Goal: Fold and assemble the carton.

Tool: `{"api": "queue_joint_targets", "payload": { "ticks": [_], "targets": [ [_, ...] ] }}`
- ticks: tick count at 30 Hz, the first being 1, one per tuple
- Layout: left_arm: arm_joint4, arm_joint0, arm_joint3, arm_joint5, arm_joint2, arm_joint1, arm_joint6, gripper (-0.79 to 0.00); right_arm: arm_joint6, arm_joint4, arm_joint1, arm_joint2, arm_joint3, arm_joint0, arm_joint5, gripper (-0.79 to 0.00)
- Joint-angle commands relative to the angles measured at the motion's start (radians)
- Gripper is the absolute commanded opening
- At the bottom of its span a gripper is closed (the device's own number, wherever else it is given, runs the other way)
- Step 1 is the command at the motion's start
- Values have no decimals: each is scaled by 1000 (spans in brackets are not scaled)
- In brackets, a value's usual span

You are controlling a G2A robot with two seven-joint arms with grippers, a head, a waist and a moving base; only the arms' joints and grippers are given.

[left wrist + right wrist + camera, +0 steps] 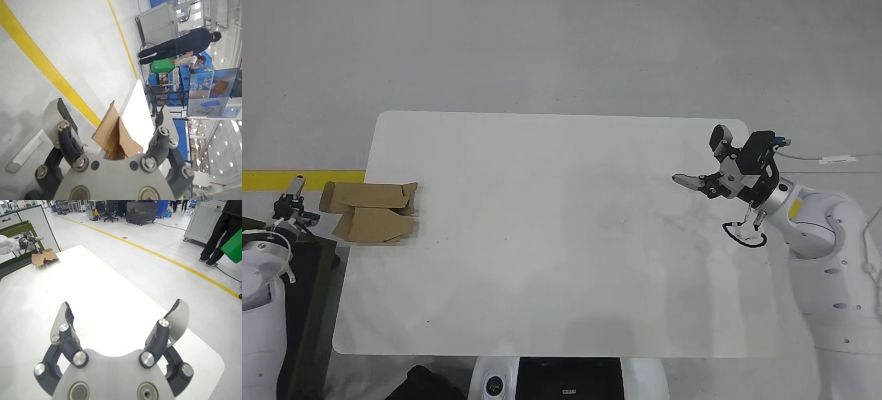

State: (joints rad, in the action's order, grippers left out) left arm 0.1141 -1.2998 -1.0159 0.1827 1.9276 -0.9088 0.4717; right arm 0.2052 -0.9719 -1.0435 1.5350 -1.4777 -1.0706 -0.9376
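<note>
A partly opened brown carton (pixel 370 211) with raised flaps stands at the left edge of the white table (pixel 552 250), partly overhanging it. My left gripper (pixel 294 195) sits just off that edge, beside the carton, with its fingers open and nothing between them. In the left wrist view the carton (pixel 116 136) stands between and beyond the spread fingers of the left gripper (pixel 111 107). My right gripper (pixel 700 160) hovers open over the table's right side, far from the carton. The right wrist view shows the right gripper (pixel 122 306) empty above the table, with the carton (pixel 44 258) and the left gripper (pixel 36 238) far off.
A dark cart frame (pixel 312 300) stands beside the table's left edge under the left arm. A yellow floor line (pixel 282 180) runs past that side. A person's legs (pixel 217 243) stand on the floor beyond the table's far corner.
</note>
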Motion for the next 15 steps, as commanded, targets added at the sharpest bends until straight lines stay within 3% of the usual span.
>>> {"api": "queue_joint_targets", "payload": {
  "ticks": [1,9,10,12,14,15],
  "targets": [
    [9,-7,5,-3,-1,-1,6,0,0,0,0,0,0,0,0,0],
    [68,-11,13,-31,-11,-7,54,0,0,0,0,0,0,0,0,0],
    [73,-11,13,-32,-13,-8,63,-154,0,0,0,0,0,0,0,0],
    [81,-13,12,-33,-16,-8,82,-554,0,0,0,0,0,0,0,0],
    [89,-14,12,-38,-18,-9,98,-785,0,0,0,0,0,0,0,0],
    [91,-15,11,-39,-18,-9,105,-785,0,0,0,0,0,0,0,0]
  ]
}}
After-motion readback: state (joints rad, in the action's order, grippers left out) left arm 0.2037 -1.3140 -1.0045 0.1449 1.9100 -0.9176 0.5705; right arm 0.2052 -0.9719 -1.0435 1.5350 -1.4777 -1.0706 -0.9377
